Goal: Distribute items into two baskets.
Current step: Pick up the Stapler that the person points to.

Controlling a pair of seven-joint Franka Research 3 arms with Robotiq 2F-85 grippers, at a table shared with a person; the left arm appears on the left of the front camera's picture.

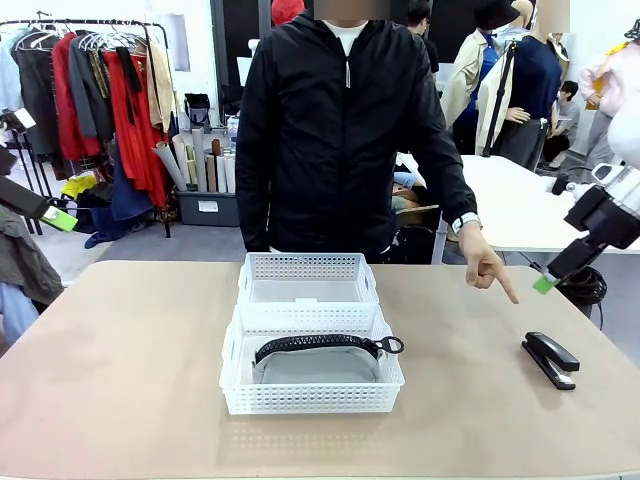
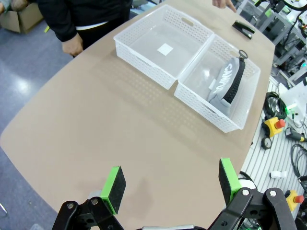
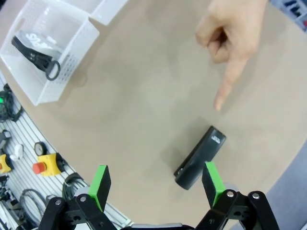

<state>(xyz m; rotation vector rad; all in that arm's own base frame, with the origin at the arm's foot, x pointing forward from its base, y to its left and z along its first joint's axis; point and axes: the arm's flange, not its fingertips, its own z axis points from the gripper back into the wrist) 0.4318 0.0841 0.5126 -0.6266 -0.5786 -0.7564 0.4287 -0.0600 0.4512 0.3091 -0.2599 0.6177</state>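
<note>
The black stapler [image 1: 550, 359] lies flat on the bare table [image 1: 120, 370], far out to the right and well apart from the baskets. The right gripper [image 3: 156, 184] hangs above it, jaws spread wide and holding nothing. In the right wrist view the stapler sits nearer one green pad than the other. A person's hand [image 1: 487, 267] points an index finger down at the stapler, its tip just short of one end, close to the gripper's fingers. The grey pouch [image 1: 318, 358] lies inside the near basket [image 1: 312, 398], which touches the far basket [image 1: 307, 268] behind it. The left gripper [image 2: 172, 184] hovers wide open over the table's left end, gripping nothing.
</note>
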